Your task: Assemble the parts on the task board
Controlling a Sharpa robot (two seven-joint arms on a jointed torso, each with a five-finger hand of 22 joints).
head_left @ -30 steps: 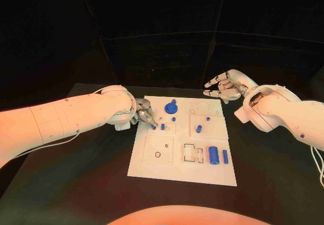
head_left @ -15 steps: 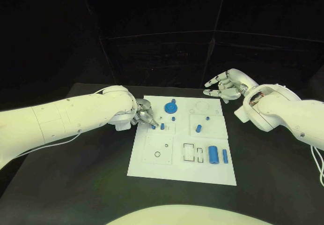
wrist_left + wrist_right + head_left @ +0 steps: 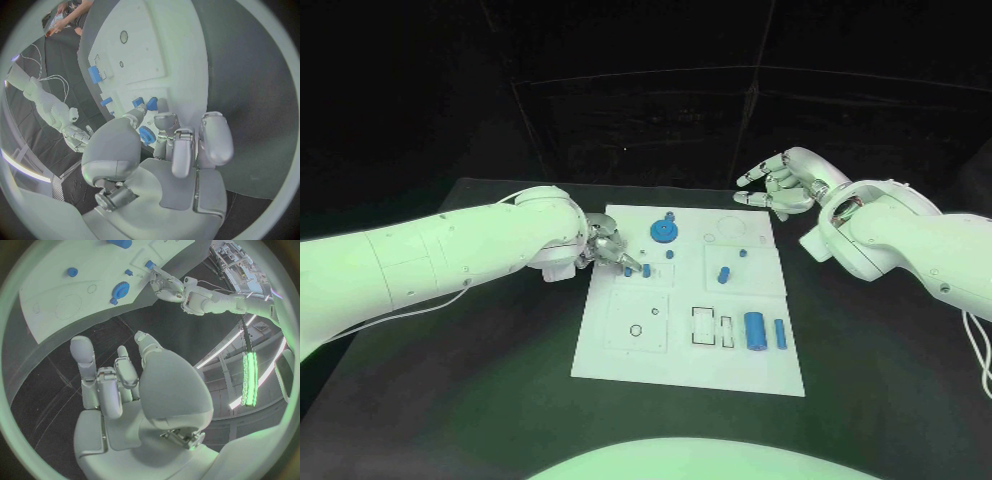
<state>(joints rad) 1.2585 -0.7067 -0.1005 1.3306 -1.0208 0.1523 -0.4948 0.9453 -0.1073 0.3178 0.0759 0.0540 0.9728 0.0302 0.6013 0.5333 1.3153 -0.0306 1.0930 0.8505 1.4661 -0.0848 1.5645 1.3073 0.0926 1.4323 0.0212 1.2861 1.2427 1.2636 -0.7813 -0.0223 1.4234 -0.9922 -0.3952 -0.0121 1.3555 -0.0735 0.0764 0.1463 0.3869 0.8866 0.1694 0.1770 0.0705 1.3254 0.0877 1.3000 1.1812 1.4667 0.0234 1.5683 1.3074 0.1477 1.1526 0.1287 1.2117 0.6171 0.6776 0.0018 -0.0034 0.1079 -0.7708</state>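
there the left hand (image 3: 606, 246) pinched a small blue part (image 3: 629, 268) at the task board (image 3: 661, 350); the right hand (image 3: 783, 182) hovered, fingers spread, holding nothing.

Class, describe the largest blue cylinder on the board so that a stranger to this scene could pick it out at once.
Start at the white task board in the middle of the black table. Go to its near right corner, beside two rectangular slots. The cylinder lies there, much thicker than the thin blue bar alongside it.

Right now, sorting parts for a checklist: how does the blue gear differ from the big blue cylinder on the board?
The gear is a round disc at the board's far end; the cylinder is long and lies at the near end. The left hand is beside the gear; no hand is near the cylinder. Both are blue.
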